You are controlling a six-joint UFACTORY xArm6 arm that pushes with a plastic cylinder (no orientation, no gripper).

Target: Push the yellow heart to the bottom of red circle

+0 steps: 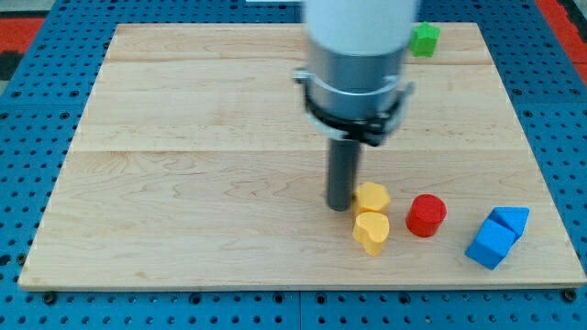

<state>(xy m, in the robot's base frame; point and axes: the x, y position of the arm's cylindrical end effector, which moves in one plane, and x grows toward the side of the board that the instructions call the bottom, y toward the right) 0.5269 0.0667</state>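
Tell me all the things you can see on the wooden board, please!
yellow heart: one, yellow, near the view's bottom, right of centre
yellow block: one, yellow, shape unclear, just above the heart and touching it
red circle: one, red, right of the yellow pair, apart from them
blue blocks: two, blue, pressed together at the view's lower right
green block: one, green, top edge of the board
wooden board: one, light wood
my tip: one, dark rod end, at the yellow block's left side
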